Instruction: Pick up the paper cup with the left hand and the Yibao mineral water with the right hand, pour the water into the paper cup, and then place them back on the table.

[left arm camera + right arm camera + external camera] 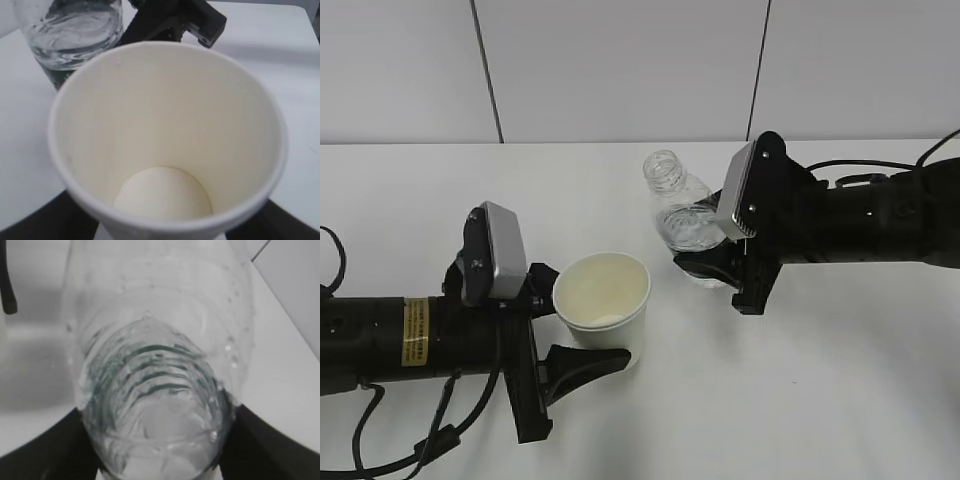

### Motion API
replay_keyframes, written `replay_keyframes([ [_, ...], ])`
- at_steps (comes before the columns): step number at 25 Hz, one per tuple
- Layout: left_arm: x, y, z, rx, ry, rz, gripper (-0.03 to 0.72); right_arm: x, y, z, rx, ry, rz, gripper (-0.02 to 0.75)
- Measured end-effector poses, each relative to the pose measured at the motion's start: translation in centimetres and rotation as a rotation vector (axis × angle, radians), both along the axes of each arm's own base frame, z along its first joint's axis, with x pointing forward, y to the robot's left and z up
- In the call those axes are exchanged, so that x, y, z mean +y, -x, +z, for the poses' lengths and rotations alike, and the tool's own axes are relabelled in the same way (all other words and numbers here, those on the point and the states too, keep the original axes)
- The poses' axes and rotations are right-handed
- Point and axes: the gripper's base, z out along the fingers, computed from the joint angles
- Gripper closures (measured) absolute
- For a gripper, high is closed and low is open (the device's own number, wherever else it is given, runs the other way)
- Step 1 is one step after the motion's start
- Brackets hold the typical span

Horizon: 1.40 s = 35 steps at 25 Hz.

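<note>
Near the worktop [840,380] centre, left claw [582,325] grasps the empty cup [603,300], right claw [712,248] grasps the bottle [682,222]; next, tilt its mouth over the rim.

Slanted exterior overview, close wrist views, shared bottle [682,212]

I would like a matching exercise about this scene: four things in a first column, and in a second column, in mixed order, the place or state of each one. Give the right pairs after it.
Column 1
1. paper cup
2. Yibao mineral water
3. left hand
4. table

Column 2
A. capless, partly full, held by the right hand
B. white and flat, under both arms
C. no water visible inside, mouth open upward
D. fingers on either side of the cup

Pairs: 1-C, 2-A, 3-D, 4-B
</note>
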Motion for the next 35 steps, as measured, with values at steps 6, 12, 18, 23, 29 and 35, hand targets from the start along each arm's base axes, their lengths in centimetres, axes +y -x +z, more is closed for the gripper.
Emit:
replay_keyframes([
  [6, -0.3, 0.0, -1.4, 0.042, -0.020, -0.002, 0.216, -0.1, -0.1, 0.0, 0.000, 0.011, -0.010, 0.283],
  [12, -1.0, -0.2, -2.2, 0.054, -0.011, 0.015, 0.216, -0.1, 0.0, -0.2, -0.004, 0.054, 0.011, 0.283],
  [18, -1.7, -0.8, -2.4, 0.040, -0.011, 0.002, 0.216, -0.3, 0.1, -0.5, -0.011, 0.113, 0.036, 0.283],
  [23, -1.6, -0.9, -2.7, 0.047, -0.050, 0.013, 0.216, -0.3, 0.2, -0.7, -0.038, 0.158, 0.071, 0.283],
  [29, -1.6, -1.1, -2.6, 0.044, -0.047, 0.022, 0.216, -0.4, 0.1, -0.7, -0.072, 0.203, 0.097, 0.283],
  [35, -1.6, -1.1, -2.6, 0.044, -0.047, 0.023, 0.216, -0.2, -0.5, 0.1, -0.119, 0.233, 0.132, 0.283],
])
